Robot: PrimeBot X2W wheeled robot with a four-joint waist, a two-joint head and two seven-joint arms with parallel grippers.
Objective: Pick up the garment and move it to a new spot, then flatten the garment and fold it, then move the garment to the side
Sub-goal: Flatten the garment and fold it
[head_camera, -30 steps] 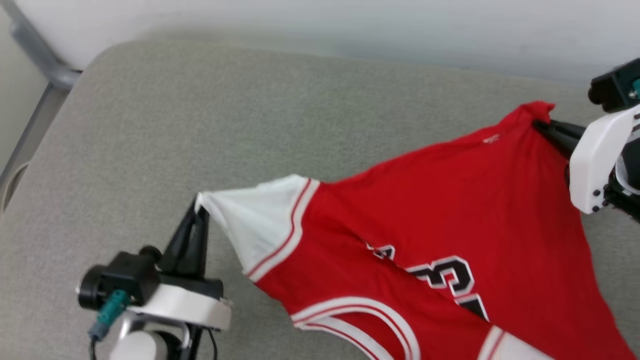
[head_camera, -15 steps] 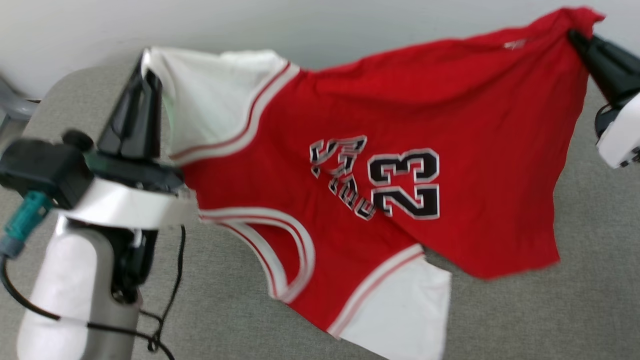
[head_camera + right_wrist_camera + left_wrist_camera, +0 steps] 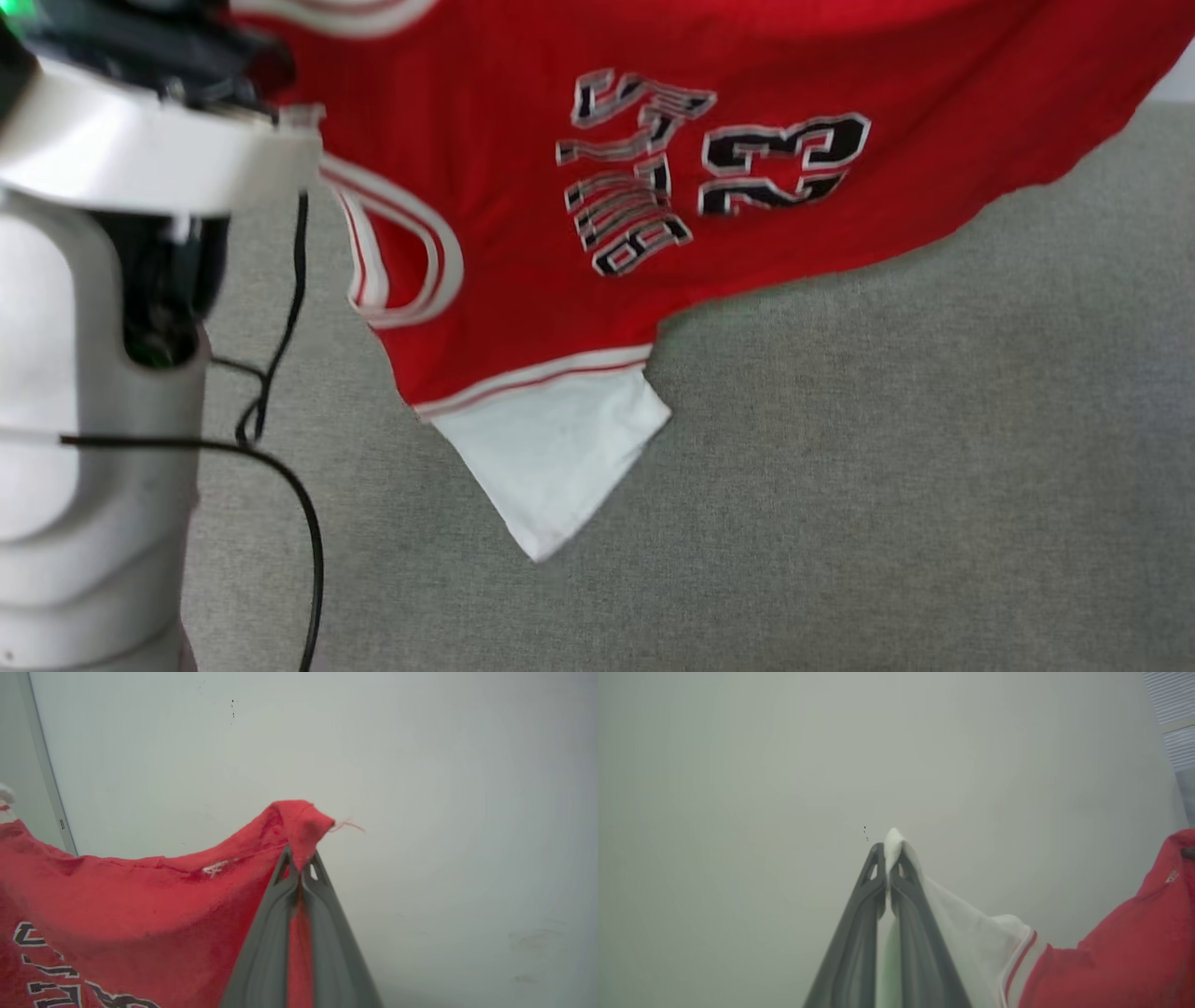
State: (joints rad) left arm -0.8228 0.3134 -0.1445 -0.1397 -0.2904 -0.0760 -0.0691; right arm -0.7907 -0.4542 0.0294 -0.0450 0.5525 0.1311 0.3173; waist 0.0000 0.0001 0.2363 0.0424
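Observation:
The garment, a red jersey with black "BULLS 23" lettering, hangs spread out in the air above the grey cushion. One white sleeve dangles at its lowest point. In the left wrist view my left gripper is shut on the tip of the other white sleeve. My right gripper is shut on a red corner of the garment in the right wrist view. My left forearm stands at the left of the head view.
A black cable loops down beside my left forearm. Both wrist views face a plain pale wall. A window blind shows at the upper right of the left wrist view.
Both grippers have risen, lifting the garment off the cushion until it hangs spread in the air. The head view has shifted, so the fingertips have left its top edge.

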